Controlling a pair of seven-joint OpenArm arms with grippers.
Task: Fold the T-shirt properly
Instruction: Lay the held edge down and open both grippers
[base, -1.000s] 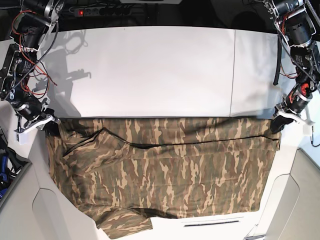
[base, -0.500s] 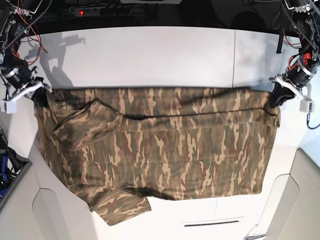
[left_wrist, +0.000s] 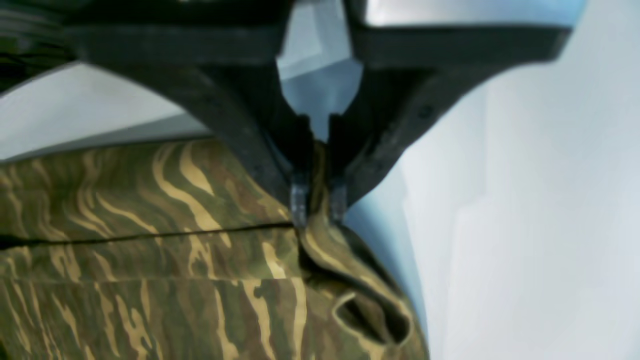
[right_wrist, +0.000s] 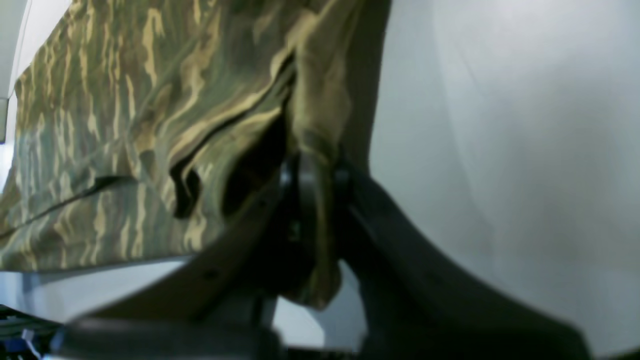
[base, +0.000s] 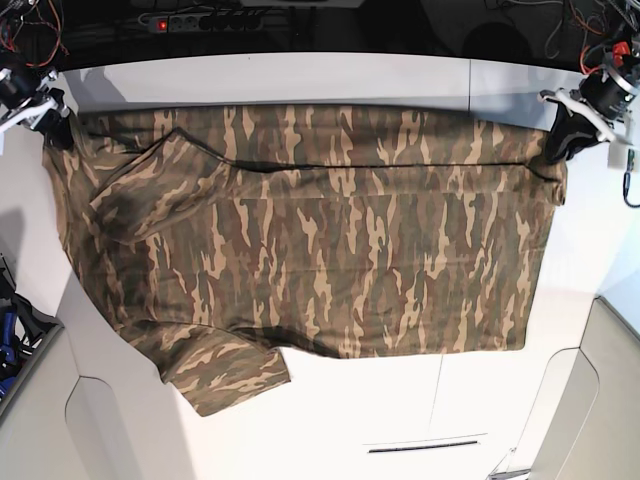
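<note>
Shirt strung flat between my two arms, long axis side to side across the table.

The T-shirt (base: 310, 240) lies spread on the table (base: 300, 75), its far edge pulled taut along the back, one sleeve trailing toward the near edge. My left gripper (base: 565, 140) is clenched on the far corner at the view's right, my right gripper (base: 55, 110) on the far corner opposite, both pinching fabric. The whole body lies toward me from both, each arm equally near its own corner.
</note>
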